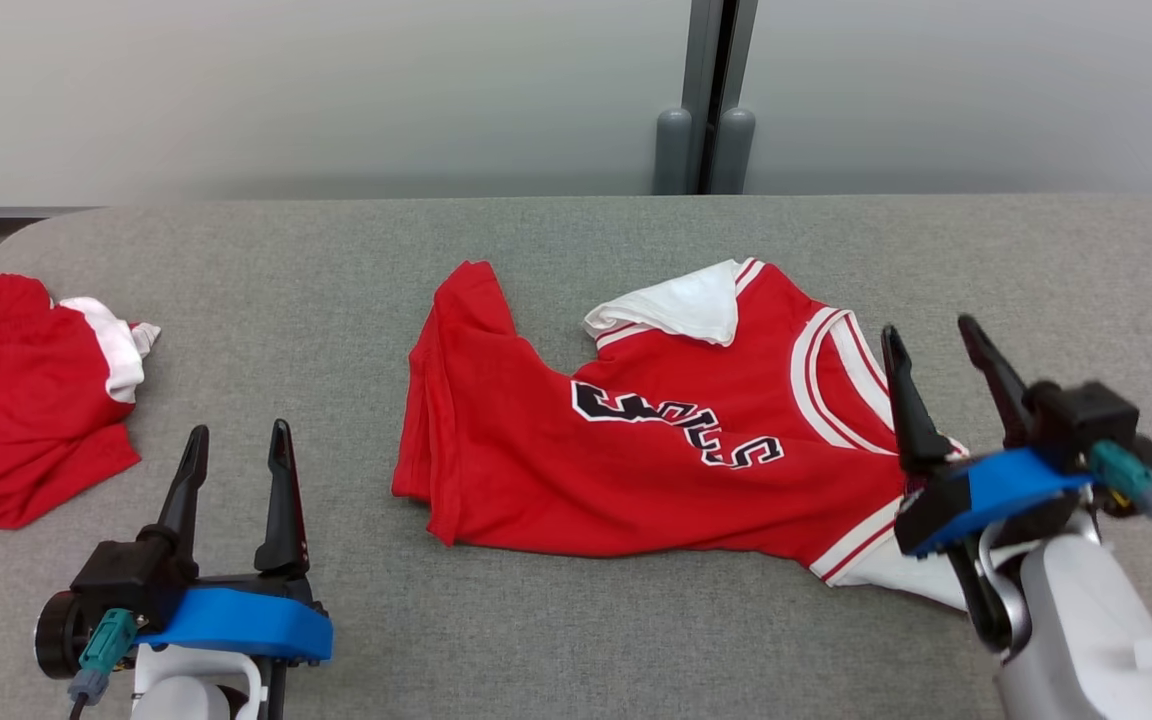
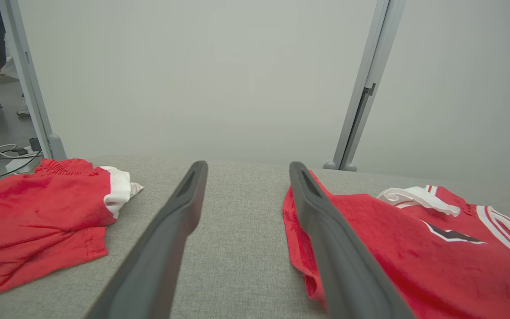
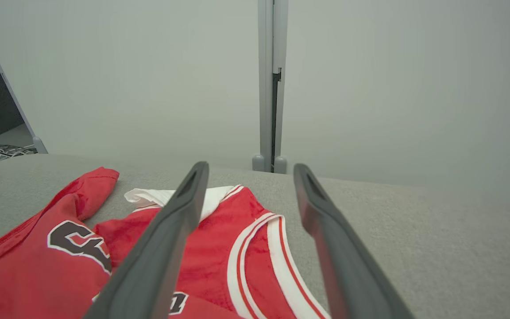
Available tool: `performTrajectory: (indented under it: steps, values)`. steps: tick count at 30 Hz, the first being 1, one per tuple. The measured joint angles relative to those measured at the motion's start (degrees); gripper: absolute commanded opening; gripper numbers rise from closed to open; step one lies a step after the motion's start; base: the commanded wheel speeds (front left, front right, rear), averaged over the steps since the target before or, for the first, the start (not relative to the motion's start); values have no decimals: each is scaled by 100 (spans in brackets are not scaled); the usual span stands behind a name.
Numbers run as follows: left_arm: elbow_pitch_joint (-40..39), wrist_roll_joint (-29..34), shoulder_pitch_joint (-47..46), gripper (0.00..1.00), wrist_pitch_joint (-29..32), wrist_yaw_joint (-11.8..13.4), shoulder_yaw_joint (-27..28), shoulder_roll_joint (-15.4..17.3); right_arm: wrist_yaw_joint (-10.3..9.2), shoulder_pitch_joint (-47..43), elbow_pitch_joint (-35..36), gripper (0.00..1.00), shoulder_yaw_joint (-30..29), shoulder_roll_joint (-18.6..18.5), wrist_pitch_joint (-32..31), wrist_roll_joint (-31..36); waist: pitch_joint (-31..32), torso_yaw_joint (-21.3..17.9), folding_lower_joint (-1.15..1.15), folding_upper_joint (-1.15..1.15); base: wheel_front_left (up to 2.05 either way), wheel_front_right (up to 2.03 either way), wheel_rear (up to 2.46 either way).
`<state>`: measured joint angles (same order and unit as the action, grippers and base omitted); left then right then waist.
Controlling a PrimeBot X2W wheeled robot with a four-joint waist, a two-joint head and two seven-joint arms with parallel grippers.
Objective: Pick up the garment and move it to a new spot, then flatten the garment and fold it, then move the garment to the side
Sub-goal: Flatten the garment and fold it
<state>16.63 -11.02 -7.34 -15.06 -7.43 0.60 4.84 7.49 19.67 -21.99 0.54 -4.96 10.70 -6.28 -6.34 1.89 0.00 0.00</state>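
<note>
The red jersey [image 1: 656,450] lies near the middle of the grey worktop [image 1: 336,280], lettered side up, with its black-and-white lettering running across the chest. It isn't flat. Its left end is bunched into a lengthwise fold, and a white flap [image 1: 681,300] is turned over along its far edge. White-and-red trim curves around the opening at its right end.

The right end effector [image 1: 928,328] is over that right end of the jersey, beside the trimmed opening. Its pale forearm [image 1: 1086,620] rises from the near side, and the two dark fingers [image 1: 906,410] point away from the robot, leaning a little toward the jersey's middle. The fingers are spread wide with nothing between them. In the right wrist view the end effector [image 3: 250,165] looks along the trim, one finger over red cloth and the other over bare worktop just past the jersey's edge. It is well above the cloth, not touching it.

The left end effector [image 1: 239,430] is left of the jersey and nearer the robot, over bare worktop and clear of the cloth. Its fingers point straight away from the robot and are also parted and empty. In the left wrist view [image 2: 247,165] the jersey's bunched edge sits just beside one finger.

Crumpled red shorts [image 1: 26,400] with a white part lie well to the left of the jersey. Behind the jersey stands a pale wall with a grey post [image 1: 706,100].
</note>
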Motion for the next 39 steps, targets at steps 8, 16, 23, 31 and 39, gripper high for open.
performTrajectory:
  steps: [8,16,23,31,39]
  values:
    - [-3,-58,-135,100,0,0,-136,-4,0,1023,-572,100,91,-281,-751,266,-196,146,0,0,0,0,0]
    - [15,-122,-345,100,0,0,-200,-7,0,1889,-1913,100,232,-692,-1311,364,-458,413,0,0,0,0,0]
    - [9,-168,-435,100,0,0,-207,-13,1,2127,-3033,100,261,-866,-1564,438,-653,620,1,0,0,0,0]
    - [11,-193,-519,100,0,0,-203,-14,0,2388,-3882,100,325,-880,-1634,436,-823,643,0,0,0,0,0]
    - [13,-202,-591,100,0,0,-210,-2,1,2609,-4167,0,645,-714,-1227,102,-859,633,1,0,0,0,0]
